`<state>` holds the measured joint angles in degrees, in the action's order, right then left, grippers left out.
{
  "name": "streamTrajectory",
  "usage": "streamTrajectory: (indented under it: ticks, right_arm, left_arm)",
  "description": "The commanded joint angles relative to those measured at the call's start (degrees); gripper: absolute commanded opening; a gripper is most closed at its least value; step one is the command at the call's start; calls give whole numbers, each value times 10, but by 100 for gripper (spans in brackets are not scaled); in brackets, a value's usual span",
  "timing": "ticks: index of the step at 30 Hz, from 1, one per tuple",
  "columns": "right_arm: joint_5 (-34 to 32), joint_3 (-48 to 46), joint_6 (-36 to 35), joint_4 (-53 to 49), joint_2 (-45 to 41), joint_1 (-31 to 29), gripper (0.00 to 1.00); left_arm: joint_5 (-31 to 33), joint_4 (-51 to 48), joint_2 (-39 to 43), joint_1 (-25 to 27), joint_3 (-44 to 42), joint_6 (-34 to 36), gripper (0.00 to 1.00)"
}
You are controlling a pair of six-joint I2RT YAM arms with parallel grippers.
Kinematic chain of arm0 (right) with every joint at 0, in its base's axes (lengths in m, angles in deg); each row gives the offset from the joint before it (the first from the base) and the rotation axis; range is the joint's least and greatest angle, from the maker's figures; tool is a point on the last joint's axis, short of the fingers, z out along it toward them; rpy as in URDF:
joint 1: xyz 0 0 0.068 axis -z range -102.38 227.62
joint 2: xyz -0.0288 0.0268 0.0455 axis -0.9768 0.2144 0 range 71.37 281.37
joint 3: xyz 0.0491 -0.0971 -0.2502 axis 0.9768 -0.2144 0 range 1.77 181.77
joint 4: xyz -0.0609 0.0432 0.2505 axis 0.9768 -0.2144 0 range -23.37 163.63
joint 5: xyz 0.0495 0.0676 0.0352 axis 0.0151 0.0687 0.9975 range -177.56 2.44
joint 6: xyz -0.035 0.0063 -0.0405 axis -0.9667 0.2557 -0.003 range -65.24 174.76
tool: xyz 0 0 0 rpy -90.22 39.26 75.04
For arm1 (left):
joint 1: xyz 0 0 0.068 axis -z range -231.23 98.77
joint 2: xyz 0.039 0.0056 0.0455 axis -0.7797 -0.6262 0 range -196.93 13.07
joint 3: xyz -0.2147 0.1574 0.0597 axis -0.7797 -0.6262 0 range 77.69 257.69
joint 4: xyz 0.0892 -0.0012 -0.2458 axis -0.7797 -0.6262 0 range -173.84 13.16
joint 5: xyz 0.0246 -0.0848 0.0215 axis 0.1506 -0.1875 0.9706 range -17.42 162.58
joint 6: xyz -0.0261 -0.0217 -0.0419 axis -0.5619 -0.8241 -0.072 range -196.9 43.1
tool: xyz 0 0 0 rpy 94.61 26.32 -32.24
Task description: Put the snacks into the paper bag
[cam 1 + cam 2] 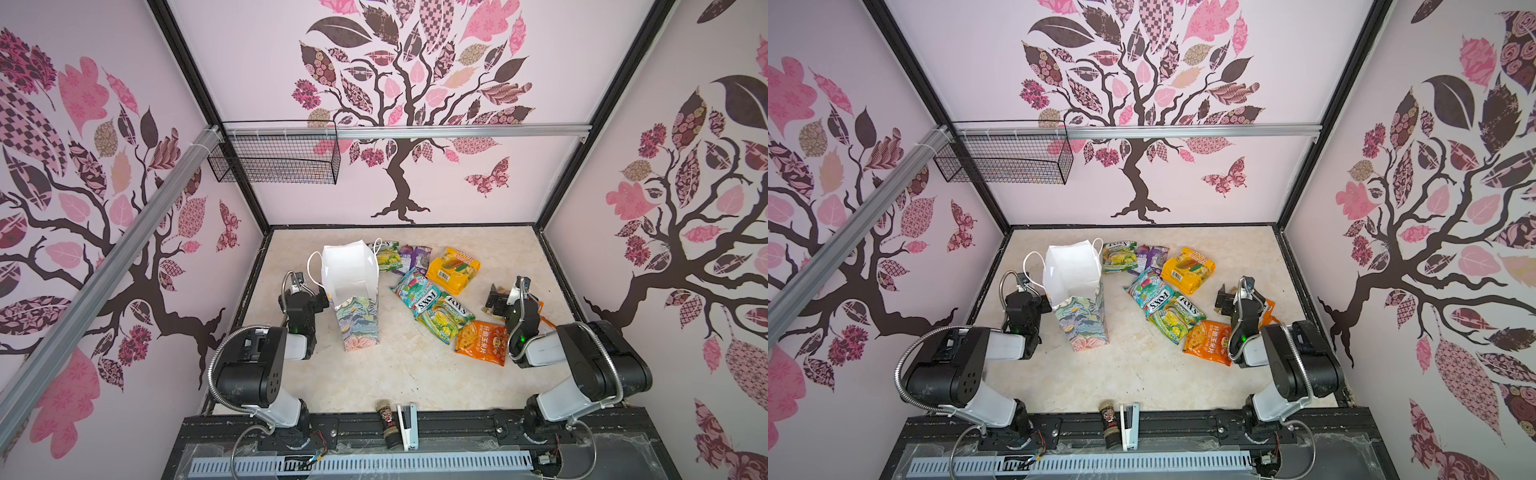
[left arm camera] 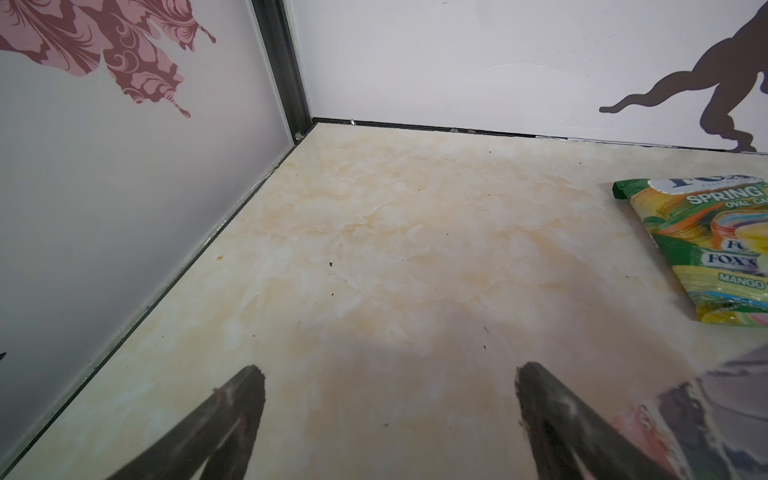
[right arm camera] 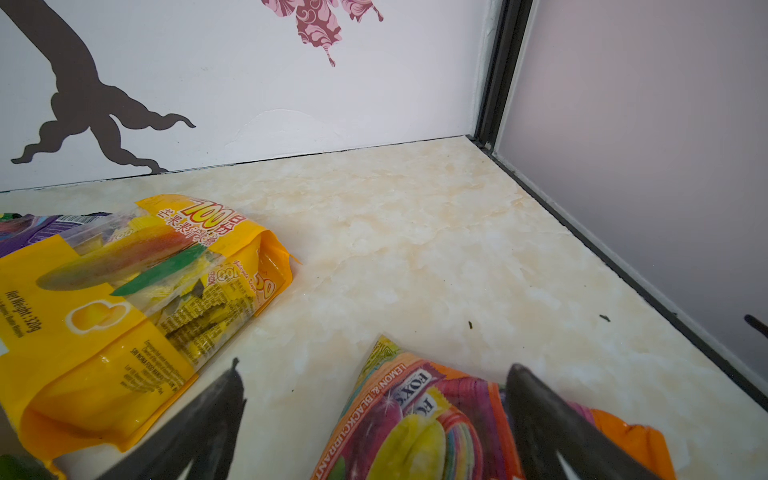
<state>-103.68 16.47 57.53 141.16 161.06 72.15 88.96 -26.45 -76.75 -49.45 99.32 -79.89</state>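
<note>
Your left fingers (image 2: pixel 232 411) are spread as wide as they go and hold nothing. Only bare tabletop (image 2: pixel 374 257) lies between them, and in both top views they sit just beside the left wall of the paper bag (image 1: pixel 360 324), though you cannot tell whether they touch it. The bag stands upright in the left half of the tabletop, nearer the back edge than the front, with its mouth open toward the top cameras. What shows of its white inside holds no packet. To its right the snacks (image 1: pixel 432 299) lie flat in a loose scatter. A green-yellow FOX'S packet (image 1: pixel 388 257) and a purple packet (image 1: pixel 417 257) lie close to the back edge just behind the bag, with a yellow packet (image 1: pixel 454 270) beside them. Then comes a teal packet (image 1: pixel 415 292) touching a second green packet (image 1: pixel 444 318), and an orange packet (image 1: pixel 482 344) toward the right front. Near the right edge, your right fingers (image 3: pixel 552 428) are also wide open and empty, poised over a lemon-and-blackcurrant FOX'S packet (image 3: pixel 415 428) whose corner points out between them. By the look of it you are at the first pick, with nothing loaded yet. The next move likely calls for lowering those fingers astride the packet and pinching a crimped edge, since the glossy film will probably slip. Then lift clear, carry it across the scatter and drop it into the bag's mouth without tipping the bag.
</note>
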Motion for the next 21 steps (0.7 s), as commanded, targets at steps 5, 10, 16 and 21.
streamTrajectory:
  ticks: [5, 10, 16, 21]
  right_arm:
    - [-11, 7, 0, 19, -4, 2, 94]
    - [-39, 31, 8, -126, -126, -2, 92]
    - [113, 110, 136, -361, -240, -3, 91]
    - [213, 174, 150, -517, -310, -77, 90]
  left_arm:
    - [0, 10, 6, -3, -4, -1, 98]
    - [37, -184, 127, 12, 45, -15, 98]
    - [43, -440, 271, 16, 83, -119, 98]
    - [68, -703, 394, 16, 192, -176, 98]
